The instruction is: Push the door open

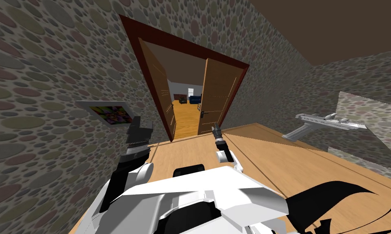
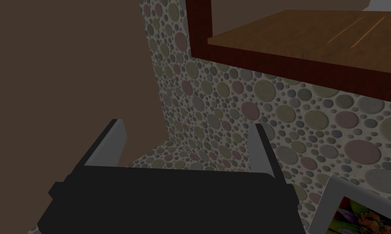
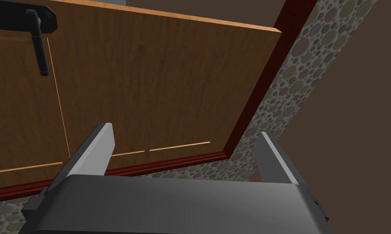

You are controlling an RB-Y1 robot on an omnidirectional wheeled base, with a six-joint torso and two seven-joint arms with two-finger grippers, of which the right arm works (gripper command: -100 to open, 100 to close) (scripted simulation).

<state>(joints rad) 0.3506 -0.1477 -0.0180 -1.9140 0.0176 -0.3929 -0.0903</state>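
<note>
A brown double door stands in a dark red frame (image 1: 150,77), with both leaves swung partly open. The right leaf (image 1: 218,95) carries a black lever handle (image 1: 204,114). My right gripper (image 1: 216,128) is held up in front of that leaf's lower part, below and to the right of the handle. In the right wrist view its fingers (image 3: 98,149) stand open with nothing between them, facing the leaf (image 3: 158,81), and the handle (image 3: 40,53) lies off to one side. My left gripper (image 1: 140,124) is raised by the pebble-patterned wall, open and empty (image 2: 186,146).
A framed colourful picture (image 1: 109,113) hangs on the left wall beside my left arm. A grey fixture (image 1: 324,122) juts from the right wall. Through the gap between the leaves I see wooden floor and a blue sofa (image 1: 195,99). Wooden floor (image 1: 272,162) stretches to my right.
</note>
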